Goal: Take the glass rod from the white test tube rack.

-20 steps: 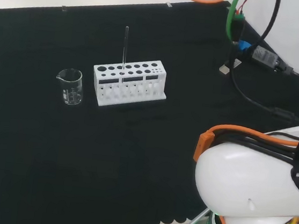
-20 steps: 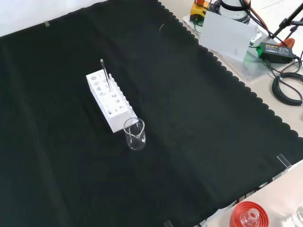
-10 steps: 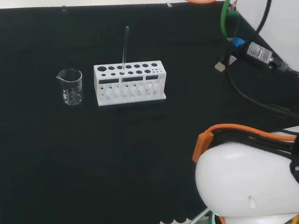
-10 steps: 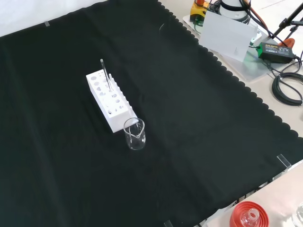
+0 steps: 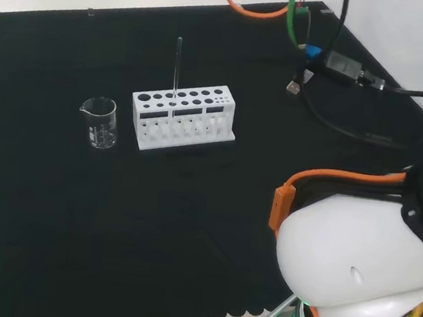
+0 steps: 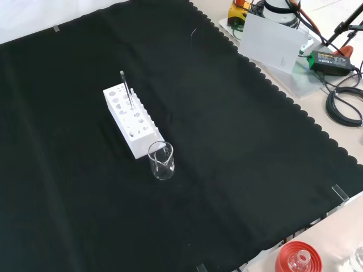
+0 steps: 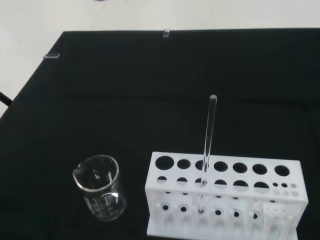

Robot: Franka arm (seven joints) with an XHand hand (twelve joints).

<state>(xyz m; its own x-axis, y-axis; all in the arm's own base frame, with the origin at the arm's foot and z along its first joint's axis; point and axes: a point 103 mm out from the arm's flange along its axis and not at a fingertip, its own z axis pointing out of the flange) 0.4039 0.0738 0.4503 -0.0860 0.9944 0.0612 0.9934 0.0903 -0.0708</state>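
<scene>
A clear glass rod [image 5: 177, 66] stands upright in a middle hole of the white test tube rack [image 5: 183, 117] near the centre of the black cloth. In the front view the rod [image 6: 126, 88] rises from the rack [image 6: 129, 119], slightly tilted. The wrist view looks down on the rod [image 7: 207, 140] and the rack [image 7: 225, 192] from some distance above and behind. Nothing touches the rod.
A small clear beaker [image 5: 99, 121] stands left of the rack in the head view, and nearer the camera in the front view [image 6: 161, 160]. The arm's white link [image 5: 351, 274] and its cables [image 5: 337, 66] fill the right. A red ribbed stand [image 6: 298, 258] sits beyond the cloth's front edge.
In the head view the cables and plugs at the upper right have swung left, and grey parts now show at the top edge. Rod, rack and beaker have not moved.
</scene>
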